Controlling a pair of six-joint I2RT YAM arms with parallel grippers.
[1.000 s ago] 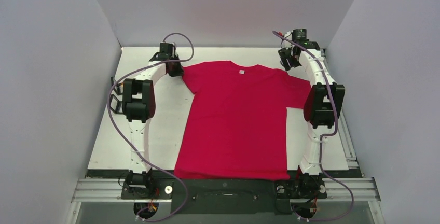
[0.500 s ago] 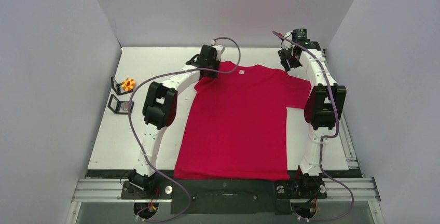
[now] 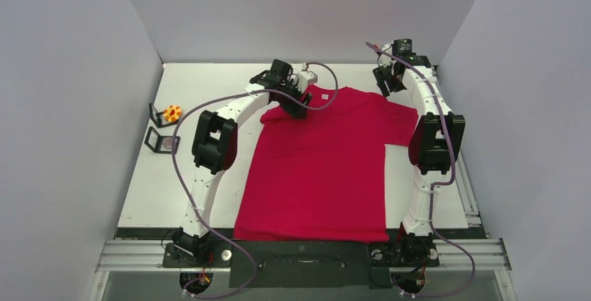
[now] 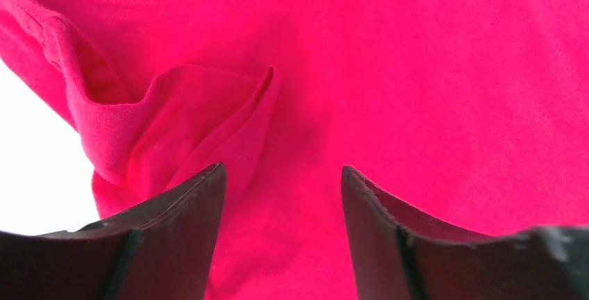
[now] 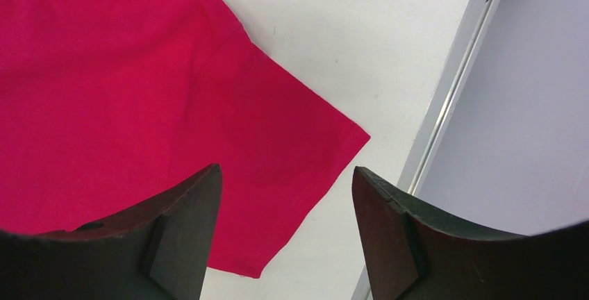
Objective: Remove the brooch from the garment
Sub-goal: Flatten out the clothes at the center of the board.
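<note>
Jaws of left gripper [image 4: 281, 171] gape empty above the garment [image 3: 320, 161], at its folded sleeve, having just let go of it; right gripper [image 5: 286, 169] hovers wide.

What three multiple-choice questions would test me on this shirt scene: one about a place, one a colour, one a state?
1. Where does the small orange-and-yellow flower-shaped piece lie relative to the T-shirt?
A) on its chest
B) on the white table, left of it
C) tucked inside its neckline

2. What colour is the T-shirt?
A) blue
B) red
C) green

3. How does the sleeve on the side of the left arm lie?
A) spread flat
B) folded over on itself
C) hanging off the table edge

Answers:
1 B: the top view shows it on bare tabletop, apart from the cloth.
2 B: every view shows bright red fabric.
3 B: the left wrist view shows the cloth doubled over.
</note>
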